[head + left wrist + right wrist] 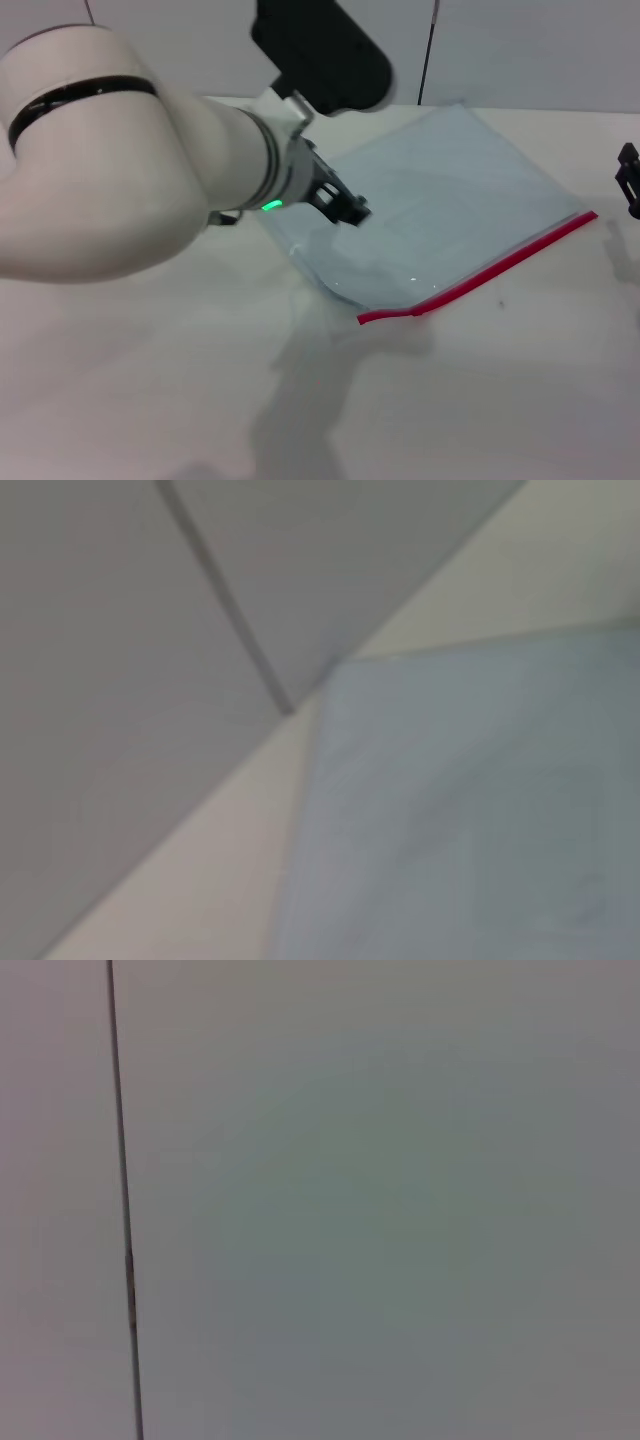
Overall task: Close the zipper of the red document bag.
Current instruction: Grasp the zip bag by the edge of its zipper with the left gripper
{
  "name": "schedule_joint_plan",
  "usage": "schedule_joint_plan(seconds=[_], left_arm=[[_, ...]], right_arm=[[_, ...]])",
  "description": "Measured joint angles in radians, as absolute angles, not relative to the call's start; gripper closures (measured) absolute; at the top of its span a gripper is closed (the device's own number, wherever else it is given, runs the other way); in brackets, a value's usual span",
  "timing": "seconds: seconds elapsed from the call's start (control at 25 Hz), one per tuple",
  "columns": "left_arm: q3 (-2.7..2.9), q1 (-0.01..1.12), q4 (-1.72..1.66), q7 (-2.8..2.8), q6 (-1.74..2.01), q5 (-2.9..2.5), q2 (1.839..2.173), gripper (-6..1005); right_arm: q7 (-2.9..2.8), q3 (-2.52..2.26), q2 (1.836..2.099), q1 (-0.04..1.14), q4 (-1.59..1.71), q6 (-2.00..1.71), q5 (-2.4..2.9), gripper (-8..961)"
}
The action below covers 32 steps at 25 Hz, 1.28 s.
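Observation:
The document bag [450,205] lies flat on the white table, a translucent pale blue pouch turned at an angle. Its zipper [480,272] is a thin red strip along the long edge nearest me, running from front centre up to the right. My left gripper [350,208] reaches in from the left and moves over the bag's left part, well away from the red strip. The left wrist view shows the pale bag surface [470,810] close up beside the table. My right gripper [628,180] sits at the far right edge, off the bag.
The white table [150,400] stretches out in front of the bag. A grey wall with a dark seam [428,50] stands behind it. The right wrist view shows only a wall panel with a seam [122,1210].

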<state>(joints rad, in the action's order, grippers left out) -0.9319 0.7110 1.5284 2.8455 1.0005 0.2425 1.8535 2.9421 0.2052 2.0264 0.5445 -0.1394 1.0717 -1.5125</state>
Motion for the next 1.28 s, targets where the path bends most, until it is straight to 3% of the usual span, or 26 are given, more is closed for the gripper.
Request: schedule_joint_plan(seconds=[0.4,0.64,1.08,1.28], left_arm=[[-0.902,0.789,1.541,2.846,1.123,0.311,1.886,110],[-0.913,0.795,1.542,2.846,1.162,0.317,1.896,282],[-0.902,0.873,1.498,2.846,1.232,0.355,1.921,266],[-0.887,0.923,1.429,2.847,1.255,0.375,1.947,265]], right_arm=[[2.942,0.206,2.026,0.555,-0.124,1.069,-1.519,366],[2.942,0.206,2.026,0.555,-0.123,1.069,-1.519,367],[2.942,0.206,2.026,0.566,-0.117,1.069,-1.519,366],[2.942,0.206,2.025,0.567,-0.109,1.069,-1.519,366]])
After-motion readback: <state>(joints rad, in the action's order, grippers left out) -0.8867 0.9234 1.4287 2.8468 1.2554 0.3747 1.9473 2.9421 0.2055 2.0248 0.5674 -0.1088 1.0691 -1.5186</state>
